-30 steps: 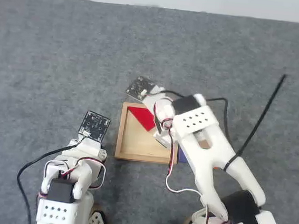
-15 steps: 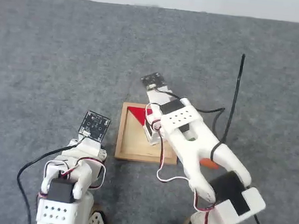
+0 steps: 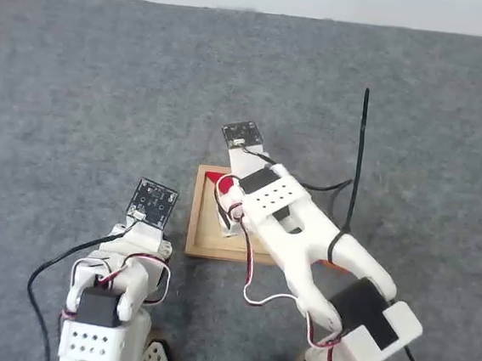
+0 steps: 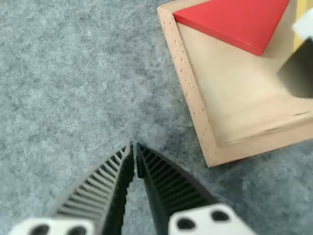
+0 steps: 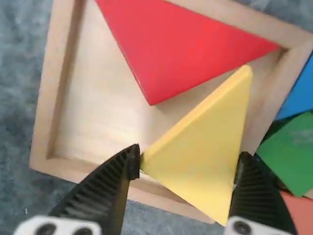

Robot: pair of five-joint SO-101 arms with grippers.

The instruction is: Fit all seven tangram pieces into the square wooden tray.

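The right end effector grips a flat yellow triangle overlapping the rim of the square wooden tray, where a red triangle lies in one corner, while the left end effector hangs pinched closed over the grey surface just beside it.

Your square wooden tray lies flat, with a large red wooden triangle seated against its 12 o'clock rim. A large yellow wooden triangle overhangs the 5 o'clock rim, pinched in the right gripper. A blue piece, a green piece and an orange piece lie just outside at 3 to 4 o'clock.
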